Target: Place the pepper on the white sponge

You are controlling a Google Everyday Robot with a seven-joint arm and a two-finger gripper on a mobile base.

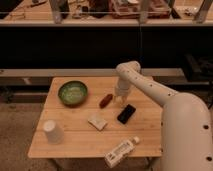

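The dark red pepper [105, 100] lies on the wooden table [145, 131] near its middle. The white sponge [97, 121] lies a little in front of it, toward the near edge. My gripper [119, 98] hangs from the white arm just right of the pepper, low over the table, between the pepper and the black phone [126, 113]. It holds nothing that I can see.
A green bowl [73, 93] sits at the back left. A white cup [52, 131] stands at the front left. A white bottle [120, 151] lies on its side at the front edge. A dark counter with shelves runs behind the table.
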